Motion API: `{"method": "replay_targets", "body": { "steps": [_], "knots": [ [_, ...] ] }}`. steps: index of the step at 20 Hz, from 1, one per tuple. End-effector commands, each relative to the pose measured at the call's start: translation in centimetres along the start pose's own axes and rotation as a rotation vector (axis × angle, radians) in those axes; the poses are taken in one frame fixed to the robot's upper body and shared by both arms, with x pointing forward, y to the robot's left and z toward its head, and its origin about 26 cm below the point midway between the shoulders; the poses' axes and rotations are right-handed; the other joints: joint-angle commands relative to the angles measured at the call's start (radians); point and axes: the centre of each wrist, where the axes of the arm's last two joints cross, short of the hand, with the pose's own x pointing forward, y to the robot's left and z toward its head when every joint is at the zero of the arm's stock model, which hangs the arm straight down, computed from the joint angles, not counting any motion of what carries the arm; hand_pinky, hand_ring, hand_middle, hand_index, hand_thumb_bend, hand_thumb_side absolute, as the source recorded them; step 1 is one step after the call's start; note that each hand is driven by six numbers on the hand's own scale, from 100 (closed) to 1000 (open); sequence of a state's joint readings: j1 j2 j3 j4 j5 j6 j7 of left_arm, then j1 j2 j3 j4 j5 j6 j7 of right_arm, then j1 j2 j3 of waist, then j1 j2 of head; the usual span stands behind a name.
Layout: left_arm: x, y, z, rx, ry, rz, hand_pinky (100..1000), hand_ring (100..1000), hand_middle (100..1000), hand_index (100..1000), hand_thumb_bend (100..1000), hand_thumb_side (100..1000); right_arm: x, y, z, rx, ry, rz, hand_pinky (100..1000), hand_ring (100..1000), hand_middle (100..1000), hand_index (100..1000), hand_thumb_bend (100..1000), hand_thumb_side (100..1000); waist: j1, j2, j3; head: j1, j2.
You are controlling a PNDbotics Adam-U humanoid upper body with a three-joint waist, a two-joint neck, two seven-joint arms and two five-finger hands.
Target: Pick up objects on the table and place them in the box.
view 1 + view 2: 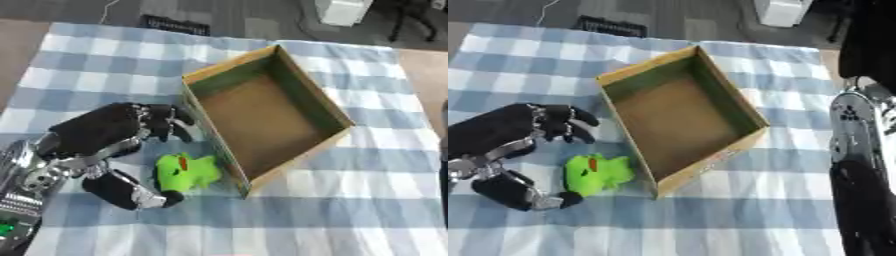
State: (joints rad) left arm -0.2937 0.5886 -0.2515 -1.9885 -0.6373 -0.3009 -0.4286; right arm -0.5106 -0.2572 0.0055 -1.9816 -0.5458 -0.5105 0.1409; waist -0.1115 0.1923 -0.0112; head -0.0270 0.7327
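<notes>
Listing what I see from the head camera, placed relative to the box:

Box (267, 112): open cardboard box, brown floor, greenish inner walls, lying askew on the cloth; I see nothing inside it.

Green toy (185, 171): bright green soft-looking object with a small orange mark on top, lying on the cloth just beside the box's near left wall, close to its near corner; whether it touches the wall I cannot tell.

Left hand (109, 131): black, to the left of the box, poised over the toy. Fingers (162, 122) curl downward on the toy's far side, thumb (131, 192) reaches along its near side; the toy sits in the gap between them. I cannot tell whether either touches it, and nothing is lifted.

Right arm (859, 150): black and silver, along the view's right edge, well apart from the box's right wall; its hand is partly in sight.

Tablecloth (350, 210): blue and white check, under the box and toy.
</notes>
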Motion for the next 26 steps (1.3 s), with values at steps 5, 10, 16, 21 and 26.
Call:
{"method": "replay_targets", "body": {
  "steps": [5, 10, 16, 21, 26],
  "knots": [
    [0.4, 0.1, -0.2, 0.002, -0.016, 0.002, 437, 584, 811, 775, 485, 510, 0.4, 0.2, -0.8, 0.024, -0.028, -0.003, 551, 519, 503, 612, 100, 741, 0.006, -0.012, -0.004, -0.010, -0.009],
    [0.6, -0.3, -0.3, -0.028, -0.028, 0.009, 408, 570, 805, 774, 471, 505, 0.4, 0.3, -0.8, 0.025, -0.028, -0.005, 551, 520, 503, 612, 100, 741, 0.006, -0.011, -0.005, -0.007, -0.005],
    [1.1, -1.0, -0.7, -0.078, -0.050, 0.010, 392, 563, 801, 776, 468, 506, 0.4, 0.3, -0.9, 0.026, -0.029, -0.007, 551, 520, 503, 612, 100, 741, 0.005, -0.010, -0.007, -0.004, 0.000],
    [1.1, -1.1, -0.6, -0.105, -0.041, 0.019, 394, 562, 803, 779, 462, 513, 0.4, 0.3, -0.9, 0.025, -0.029, -0.007, 551, 520, 502, 612, 100, 742, 0.005, -0.010, -0.007, -0.003, 0.001],
    [0.8, -0.8, -0.3, -0.090, -0.016, 0.001, 415, 577, 796, 764, 444, 491, 0.4, 0.3, -0.8, 0.025, -0.029, -0.006, 551, 520, 502, 612, 100, 742, 0.005, -0.011, -0.005, -0.004, 0.001]
  ]
}}
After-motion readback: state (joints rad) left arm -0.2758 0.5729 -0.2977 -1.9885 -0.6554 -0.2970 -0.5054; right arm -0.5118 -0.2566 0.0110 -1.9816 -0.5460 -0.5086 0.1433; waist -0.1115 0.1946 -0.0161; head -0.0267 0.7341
